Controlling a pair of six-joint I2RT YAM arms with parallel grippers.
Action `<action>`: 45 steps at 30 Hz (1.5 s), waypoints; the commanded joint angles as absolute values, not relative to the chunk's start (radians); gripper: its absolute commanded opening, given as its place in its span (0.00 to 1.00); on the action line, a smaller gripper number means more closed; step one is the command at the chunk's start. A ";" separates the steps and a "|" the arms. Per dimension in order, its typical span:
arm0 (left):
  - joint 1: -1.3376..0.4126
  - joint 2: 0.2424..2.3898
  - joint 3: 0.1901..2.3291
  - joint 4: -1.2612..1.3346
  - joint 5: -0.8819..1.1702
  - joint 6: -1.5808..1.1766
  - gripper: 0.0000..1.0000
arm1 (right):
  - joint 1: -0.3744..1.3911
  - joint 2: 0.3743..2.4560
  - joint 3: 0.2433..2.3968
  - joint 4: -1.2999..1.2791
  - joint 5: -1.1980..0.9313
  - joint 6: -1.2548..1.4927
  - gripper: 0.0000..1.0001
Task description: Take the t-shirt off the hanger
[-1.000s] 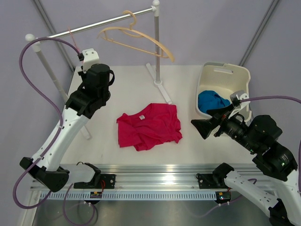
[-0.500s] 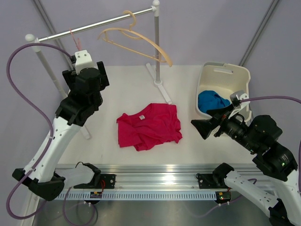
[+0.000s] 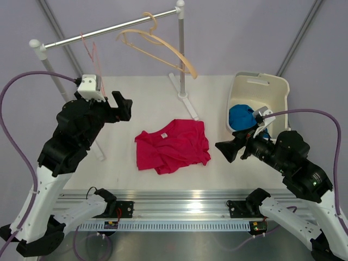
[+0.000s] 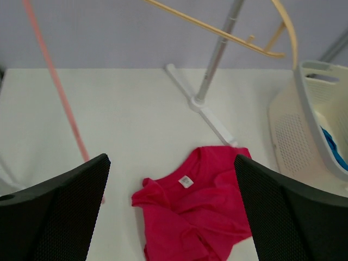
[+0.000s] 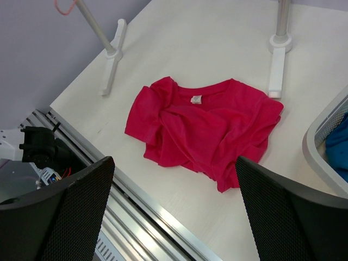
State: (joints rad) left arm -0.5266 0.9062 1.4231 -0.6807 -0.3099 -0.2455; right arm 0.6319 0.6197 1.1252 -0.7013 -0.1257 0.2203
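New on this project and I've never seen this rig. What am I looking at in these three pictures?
These are two robot arms bolted at the near edge of a table. The overhead picture looks down from behind them. The other two come from a camera on each wrist, and the dark shapes in their bottom corners are that arm's own fingers. The left claw and right claw are both open and hold nothing. A crumpled red t-shirt lies on the table, off the wooden hanger, which hangs bare on the rail. At the right stands a white basket with a blue cloth inside.
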 commanded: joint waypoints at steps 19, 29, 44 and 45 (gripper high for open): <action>-0.850 1.498 1.123 -0.437 -0.252 -0.321 0.99 | 0.626 0.526 1.060 -0.657 -0.066 0.222 1.00; -0.850 1.770 1.167 -0.393 -0.241 -0.359 0.99 | 0.626 0.511 1.046 -0.655 -0.064 0.221 0.99; -0.847 1.709 1.131 -0.305 -0.178 -0.414 0.00 | 0.626 0.548 0.983 -0.585 -0.118 0.267 1.00; -0.847 1.671 1.128 -0.301 -0.140 -0.428 0.00 | 0.626 0.557 0.965 -0.569 -0.129 0.281 1.00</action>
